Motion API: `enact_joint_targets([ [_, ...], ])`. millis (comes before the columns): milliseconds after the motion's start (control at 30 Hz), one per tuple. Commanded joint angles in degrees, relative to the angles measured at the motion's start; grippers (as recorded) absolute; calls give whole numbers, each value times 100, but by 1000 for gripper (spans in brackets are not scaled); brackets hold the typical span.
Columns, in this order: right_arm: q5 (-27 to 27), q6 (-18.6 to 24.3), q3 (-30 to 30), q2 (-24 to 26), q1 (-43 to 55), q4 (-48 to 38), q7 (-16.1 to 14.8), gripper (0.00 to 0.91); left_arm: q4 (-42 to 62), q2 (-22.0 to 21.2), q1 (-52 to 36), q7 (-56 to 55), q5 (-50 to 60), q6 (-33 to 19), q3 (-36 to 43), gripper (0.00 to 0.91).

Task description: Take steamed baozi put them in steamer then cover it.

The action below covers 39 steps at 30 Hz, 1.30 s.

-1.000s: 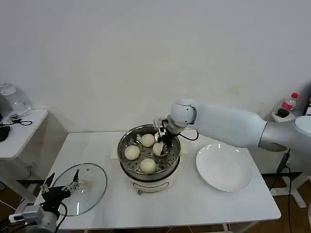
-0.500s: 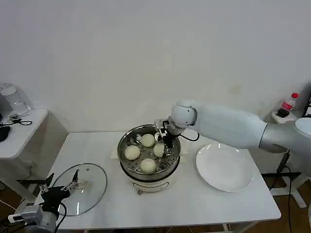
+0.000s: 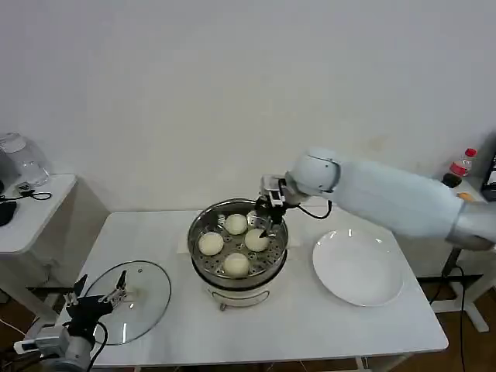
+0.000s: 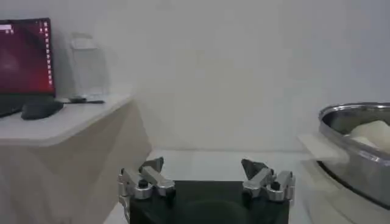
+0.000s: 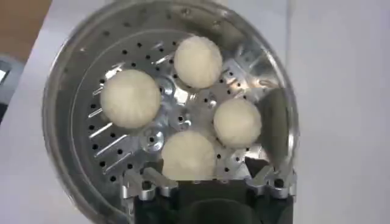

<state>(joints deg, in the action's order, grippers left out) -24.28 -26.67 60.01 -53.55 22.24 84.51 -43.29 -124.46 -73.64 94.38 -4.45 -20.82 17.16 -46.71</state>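
Several creamy-white baozi (image 3: 236, 224) (image 5: 198, 61) lie on the perforated tray of the steel steamer (image 3: 203, 267) (image 5: 67, 152) at the table's centre. My right gripper (image 3: 270, 218) (image 5: 207, 174) hovers open above the steamer's far right rim, holding nothing, with one baozi (image 5: 189, 155) just below its fingers (image 5: 149, 181). The clear glass cover (image 3: 147, 298) lies flat on the table at the front left. My left gripper (image 3: 97, 299) (image 4: 203, 165) stands open well above the cover's near edge. The left wrist view shows the steamer's rim (image 4: 353, 143) off to one side.
A flat white plate (image 3: 358, 267) lies bare to the right of the steamer. A side table (image 3: 31, 205) with a jug and cables stands at the left. A bottle (image 3: 462, 163) stands at the far right.
My right gripper let go of the baozi it held inside the steamer, then rose a little. The left arm stayed put.
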Motion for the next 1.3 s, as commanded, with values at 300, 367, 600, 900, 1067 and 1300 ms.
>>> enact_joint_targets([
  [300,1068,1583,-5965,1407,-5810,1877,3786,907,206,59,24,76,613,-349,50,907],
  [367,1242,2022,-7017,972,-7034,2054,3897,907,282,42,10,70,912,-452,69,907],
  [600,1719,2655,-9529,-642,-8978,2234,3663,907,600,46,59,39,3279,-976,110,907],
  [900,1231,2995,-10721,-1781,-10303,2433,3403,907,1223,186,462,-313,7206,-1957,-218,907],
  [1067,1104,3113,-10951,-1864,-10680,2584,3368,907,1642,523,601,-540,8361,-2258,-90,907],
  [1300,1103,3113,-11033,-1937,-10925,2752,3349,907,2142,810,364,-421,9058,-2326,379,907],
])
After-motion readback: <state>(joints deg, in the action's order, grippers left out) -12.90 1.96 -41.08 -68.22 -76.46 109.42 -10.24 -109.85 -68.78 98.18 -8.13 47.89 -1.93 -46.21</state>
